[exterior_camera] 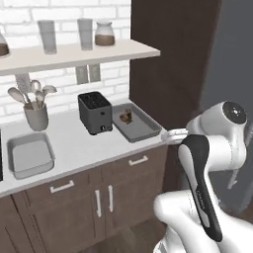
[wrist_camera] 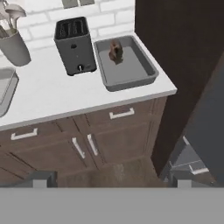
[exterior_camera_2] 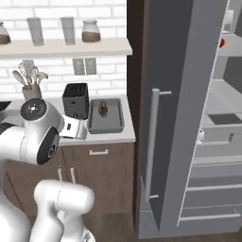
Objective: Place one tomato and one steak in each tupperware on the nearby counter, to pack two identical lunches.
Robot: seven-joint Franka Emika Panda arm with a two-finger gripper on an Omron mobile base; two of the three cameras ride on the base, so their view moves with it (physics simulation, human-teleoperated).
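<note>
— Where are the trays, measured from the toaster [exterior_camera: 95, 113]?

— One grey tupperware tray [exterior_camera: 137, 122] sits just right of the toaster on the pale surface [exterior_camera: 79, 143], with a brown steak [exterior_camera: 127, 116] lying inside it. The second tray [exterior_camera: 30, 155] lies well to the toaster's left, past a cup of utensils [exterior_camera: 34, 109].

— And your claw?

— My claw [wrist_camera: 109, 180] is spread wide, pinching nothing, hanging in front of the counter's right end.

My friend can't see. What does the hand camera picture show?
A grey tupperware holding a brown steak sits at the right end of a pale counter, beside a dark toaster. The second tupperware peeks in at the left, with a utensil pot behind it.
</note>
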